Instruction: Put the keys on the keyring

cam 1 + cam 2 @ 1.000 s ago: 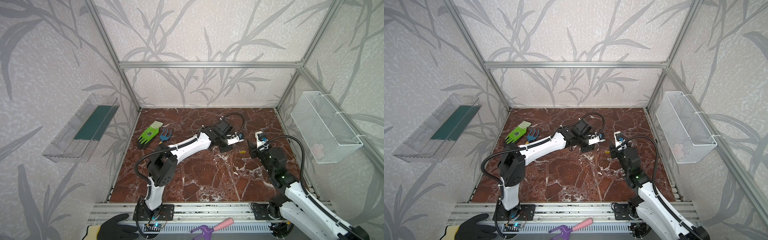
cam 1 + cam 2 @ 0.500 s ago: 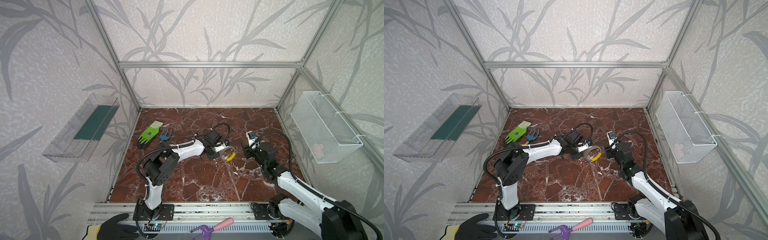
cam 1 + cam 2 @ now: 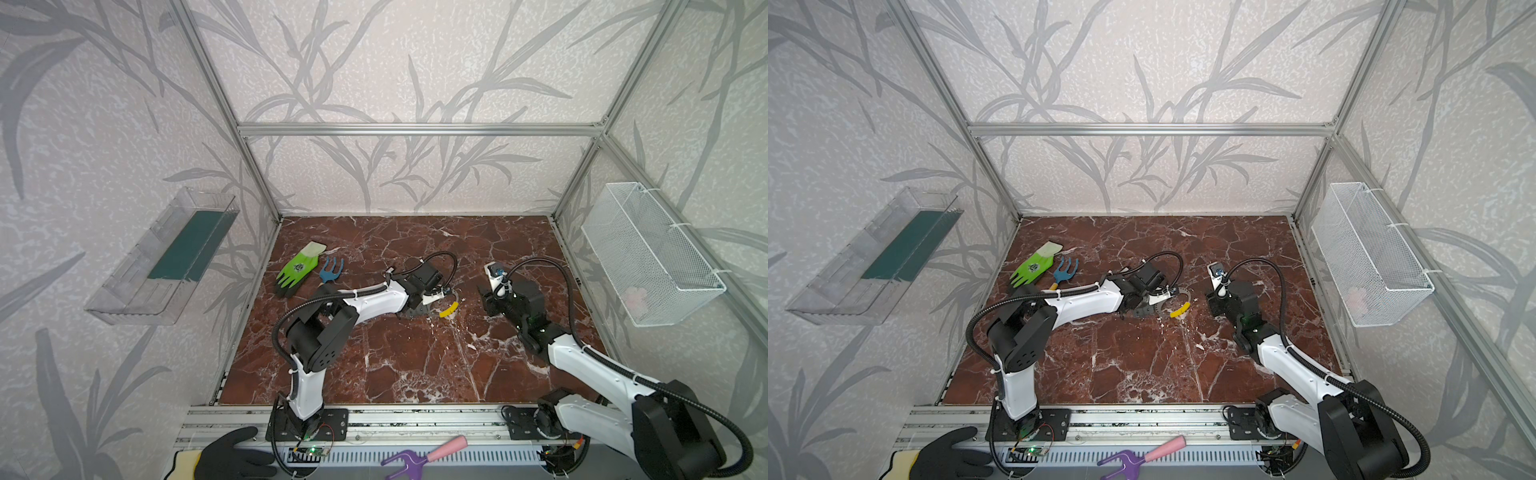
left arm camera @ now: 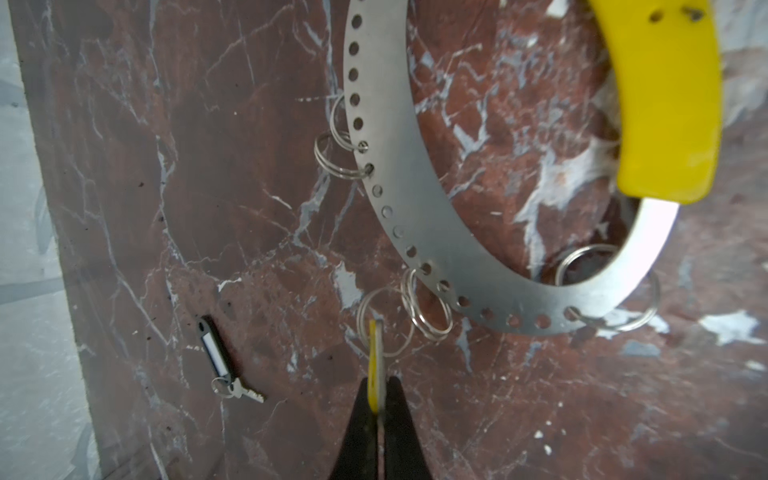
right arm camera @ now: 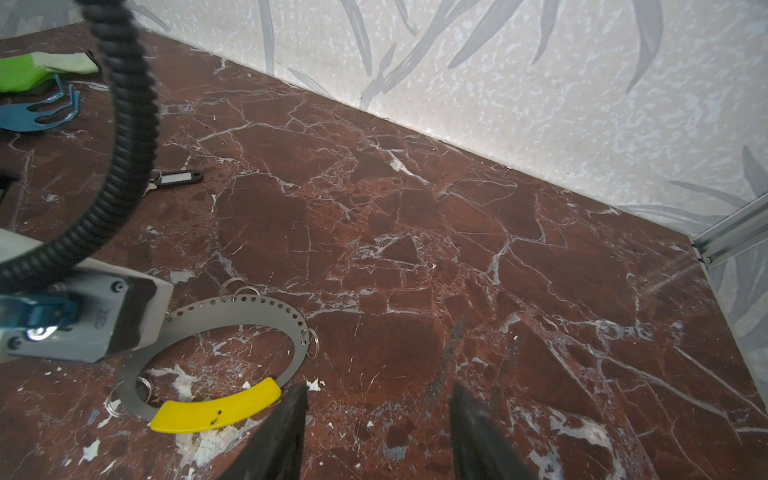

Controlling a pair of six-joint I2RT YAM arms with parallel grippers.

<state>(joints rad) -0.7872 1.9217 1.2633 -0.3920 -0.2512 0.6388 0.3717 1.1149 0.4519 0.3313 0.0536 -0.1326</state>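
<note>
The keyring (image 4: pixel 419 216) is a wide grey perforated band with a yellow segment (image 4: pixel 669 108), lying flat on the marble floor; it shows in both top views (image 3: pixel 451 309) (image 3: pixel 1180 309). My left gripper (image 4: pixel 377 399) is shut on the yellow-tagged key (image 4: pixel 375 353), seen edge-on, whose tip meets a small split ring (image 4: pixel 365 307) at the band's rim. The black-fob key (image 4: pixel 216 357) lies loose on the floor (image 5: pixel 178 178), apart from the band. My right gripper (image 5: pixel 378 415) stands open and empty just right of the yellow segment (image 5: pixel 216 409).
A green glove (image 3: pixel 299 268) and a blue hand fork (image 3: pixel 331 269) lie at the back left. A wire basket (image 3: pixel 648 253) hangs on the right wall, a clear tray (image 3: pixel 166 257) on the left wall. Several small split rings (image 4: pixel 336 153) hang from the band.
Over the last second my left gripper pulled back toward the front left and dropped low by the keyring. My right gripper swung left toward it. Both have barely moved in the last half second.
</note>
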